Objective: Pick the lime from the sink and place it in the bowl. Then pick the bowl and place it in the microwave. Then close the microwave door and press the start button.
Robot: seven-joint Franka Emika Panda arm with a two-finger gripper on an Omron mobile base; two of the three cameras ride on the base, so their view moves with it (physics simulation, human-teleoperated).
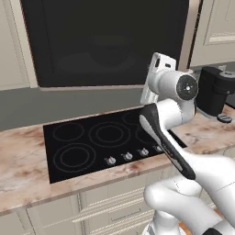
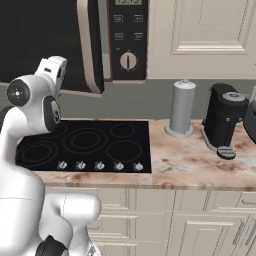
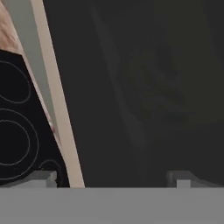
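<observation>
The microwave (image 2: 127, 40) hangs above the cooktop, and its black control panel with a knob (image 2: 128, 60) is at its right. The microwave door (image 1: 105, 41) is a wide black glass panel with a beige frame edge (image 2: 92, 47). I cannot tell whether it is fully closed. My hand (image 1: 159, 69) is raised right in front of the glass, near the door's right side. In the hand view my gripper (image 3: 113, 178) faces the dark glass. It is open, its fingertips (image 3: 41, 177) are wide apart, and nothing is between them. The lime and the sink are out of view; the bowl shows faintly through the dark glass.
A black cooktop (image 1: 101, 142) with a row of knobs lies in the marbled counter (image 2: 190, 160) below the microwave. To its right stand a grey cylinder (image 2: 181, 107) and a black coffee machine (image 2: 225, 120). Cream cabinets sit above and below.
</observation>
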